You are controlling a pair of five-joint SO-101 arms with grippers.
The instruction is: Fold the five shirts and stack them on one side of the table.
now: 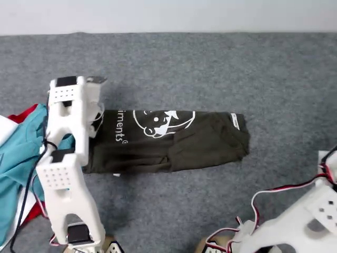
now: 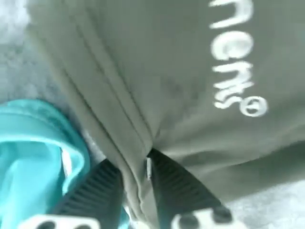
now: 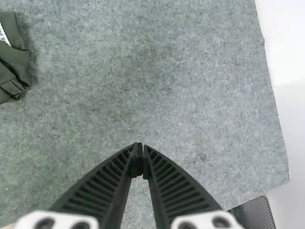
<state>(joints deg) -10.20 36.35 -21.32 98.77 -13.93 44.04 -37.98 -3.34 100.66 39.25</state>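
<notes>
The olive shirt lay folded mid-frame on the desk, the left claw clamped on its left-end hem. That thin grip could slip, or drag the teal shirt just beside. The right claw, closed and empty at lower right, pinned nothing.

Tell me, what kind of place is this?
Likely a robot practice table, not a home: a grey mat covers it, white robot arms stand at its edge, and a dark shirt lies beside a pile of shirts.
</notes>
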